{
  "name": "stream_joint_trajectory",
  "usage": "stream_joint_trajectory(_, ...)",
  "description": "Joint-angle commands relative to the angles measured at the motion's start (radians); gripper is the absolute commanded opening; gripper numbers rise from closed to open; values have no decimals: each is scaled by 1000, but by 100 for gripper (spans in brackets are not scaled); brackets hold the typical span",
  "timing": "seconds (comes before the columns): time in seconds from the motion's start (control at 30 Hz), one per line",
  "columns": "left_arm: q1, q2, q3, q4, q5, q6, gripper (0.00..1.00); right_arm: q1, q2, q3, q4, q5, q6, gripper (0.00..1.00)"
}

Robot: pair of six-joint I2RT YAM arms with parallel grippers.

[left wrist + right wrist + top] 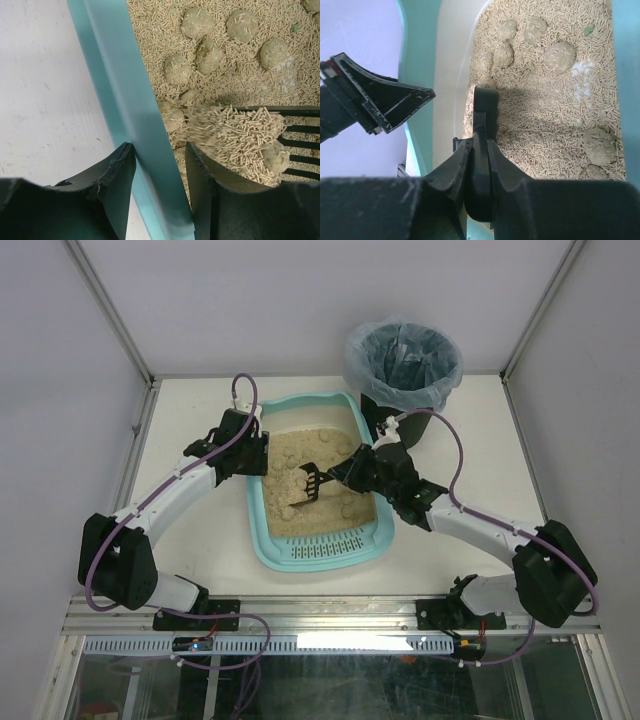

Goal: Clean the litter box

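The right gripper grips the loaded scoop; the left gripper clamps the litter box by its rim. Lift level, sifting gently.

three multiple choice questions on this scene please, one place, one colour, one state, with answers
1. Where is the bin? A) beyond the litter box's far right corner B) by the left arm's base C) inside the box
2. The litter box's colour? A) black B) light teal C) red
3. The scoop is? A) empty on the table B) in the bin C) held by the right gripper, loaded with litter
Answers: 1A, top view shows it there. 2B, teal rim in every view. 3C, fingers clamp its handle, litter heaped on it.
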Motion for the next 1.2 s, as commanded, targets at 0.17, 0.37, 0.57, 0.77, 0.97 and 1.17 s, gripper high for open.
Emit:
stream_joint_trajectory(0.17, -17, 42, -4, 62, 149, 2, 43, -39, -142, -58, 98, -14, 28, 0)
stream_joint_trajectory(0.37, -17, 41, -1, 65, 169, 3, 43, -86, -221, -130, 125, -14, 28, 0)
stream_joint_trajectory(0.57, -20, 31, -2, 75, 194, 7, 43, -157, -269, -205, 204, -20, 183, 0)
stream_joint_trajectory(0.77, -23, 26, -4, 80, 216, 11, 42, -179, -306, -243, 177, -41, 201, 0)
stream_joint_trajectory(0.97, -25, 19, -9, 87, 207, 15, 42, -203, -324, -283, 274, -74, 257, 0)
stream_joint_trajectory(1.17, -33, 25, -11, 89, 212, 17, 42, -229, -332, -323, 343, -129, 284, 0)
